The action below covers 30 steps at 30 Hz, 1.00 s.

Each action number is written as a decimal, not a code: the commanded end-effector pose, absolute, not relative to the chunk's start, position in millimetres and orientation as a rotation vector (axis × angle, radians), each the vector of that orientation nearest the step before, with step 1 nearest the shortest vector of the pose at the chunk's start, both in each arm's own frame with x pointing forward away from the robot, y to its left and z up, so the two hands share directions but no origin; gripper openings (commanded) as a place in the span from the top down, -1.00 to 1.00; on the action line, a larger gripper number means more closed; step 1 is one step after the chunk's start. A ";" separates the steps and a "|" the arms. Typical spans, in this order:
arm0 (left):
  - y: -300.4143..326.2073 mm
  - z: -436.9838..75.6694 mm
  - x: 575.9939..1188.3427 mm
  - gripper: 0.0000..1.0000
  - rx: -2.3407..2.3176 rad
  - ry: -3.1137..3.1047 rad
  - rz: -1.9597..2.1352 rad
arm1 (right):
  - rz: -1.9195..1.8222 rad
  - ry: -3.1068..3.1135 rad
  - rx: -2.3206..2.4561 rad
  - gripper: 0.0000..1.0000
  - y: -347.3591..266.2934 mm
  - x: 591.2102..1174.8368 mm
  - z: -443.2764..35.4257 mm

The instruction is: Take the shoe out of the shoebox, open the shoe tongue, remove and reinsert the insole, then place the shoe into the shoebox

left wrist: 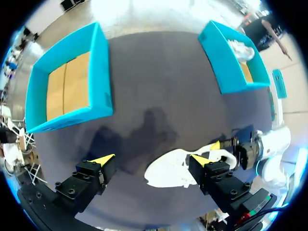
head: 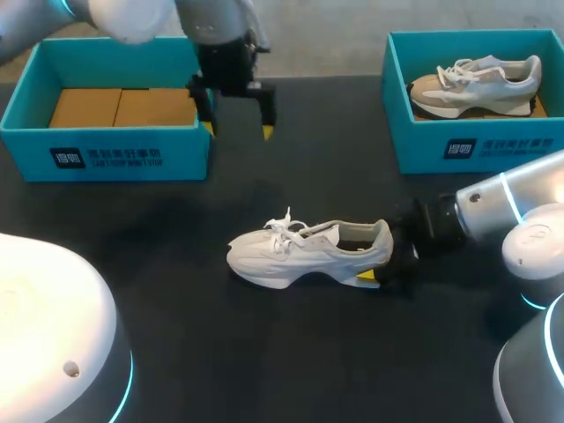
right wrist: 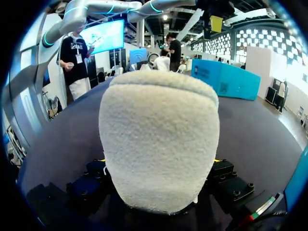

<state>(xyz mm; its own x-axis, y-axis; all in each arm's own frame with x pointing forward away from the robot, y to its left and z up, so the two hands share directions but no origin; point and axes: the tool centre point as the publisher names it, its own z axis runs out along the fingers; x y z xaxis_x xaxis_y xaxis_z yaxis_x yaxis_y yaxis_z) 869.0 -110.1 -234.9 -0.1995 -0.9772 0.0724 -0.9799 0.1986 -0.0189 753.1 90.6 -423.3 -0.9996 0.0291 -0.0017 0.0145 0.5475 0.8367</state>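
Observation:
A white sneaker [head: 300, 251] lies on its sole in the middle of the dark table [head: 264, 352], toe toward the left. My right gripper [head: 385, 263] is at its heel, one finger on each side, shut on the heel. In the right wrist view the fuzzy heel [right wrist: 159, 139] fills the space between the black fingers [right wrist: 227, 177]. My left gripper [head: 238, 119] hangs open and empty above the table, near the left teal shoebox [head: 106, 150]. In its own view its yellow tips stand wide apart, only the right one over the sneaker [left wrist: 173, 168].
The left shoebox holds only brown cardboard [head: 123, 106]. A second teal shoebox [head: 467, 145] at the back right holds a tan and white shoe [head: 476, 84]. Bare table lies between the two boxes and in front of the sneaker.

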 end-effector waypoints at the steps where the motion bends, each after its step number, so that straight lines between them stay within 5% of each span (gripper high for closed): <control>1: -134.0 -251.9 857.7 -1.00 1.906 -2.440 0.060 | 1.479 2.753 0.041 1.00 97.0 752.3 -427.5; 30: -190.7 -277.0 807.5 -1.00 1.682 -2.585 0.017 | 1.479 2.753 0.041 1.00 97.0 752.3 -427.5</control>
<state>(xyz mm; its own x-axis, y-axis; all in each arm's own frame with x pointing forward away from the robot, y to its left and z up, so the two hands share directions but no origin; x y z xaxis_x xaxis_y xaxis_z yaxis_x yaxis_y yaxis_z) 808.4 -191.9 -277.3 -0.4042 -0.9131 0.0524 -0.9136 0.4059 0.0247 753.1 90.6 -423.3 -0.9996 0.0292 -0.0017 0.0145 0.5475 0.8367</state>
